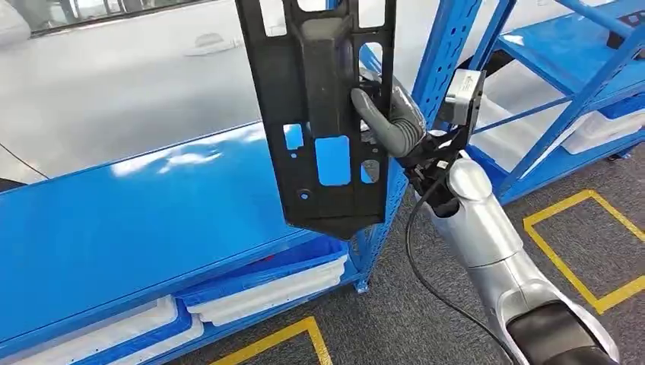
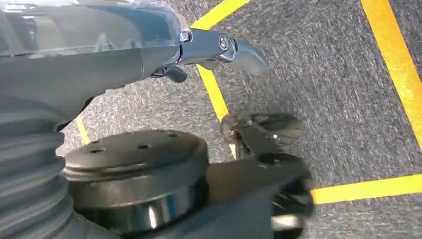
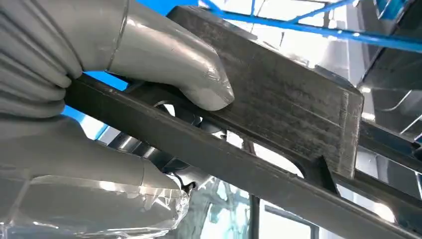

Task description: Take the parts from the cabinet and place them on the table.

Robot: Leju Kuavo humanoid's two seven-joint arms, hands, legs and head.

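Observation:
A long black part (image 1: 319, 114) with rectangular cutouts hangs upright over the edge of the blue table top (image 1: 137, 220). My right hand (image 1: 388, 122) grips it from the right side, the grey thumb hooked over its right edge, beside the raised middle rib. In the right wrist view the part (image 3: 288, 104) runs slantwise, clamped between the thumb and the rest of my right hand (image 3: 59, 45). My left hand (image 2: 99, 64) hangs over the grey carpet with a finger (image 2: 219, 47) stretched out and nothing in it.
A blue rack upright (image 1: 449, 53) stands just behind the part, and more blue shelving (image 1: 563, 61) is at the right. White trays (image 1: 266, 293) sit under the table top. Yellow lines (image 1: 578, 266) mark the carpet. A silver car body (image 1: 114, 84) lies beyond the table.

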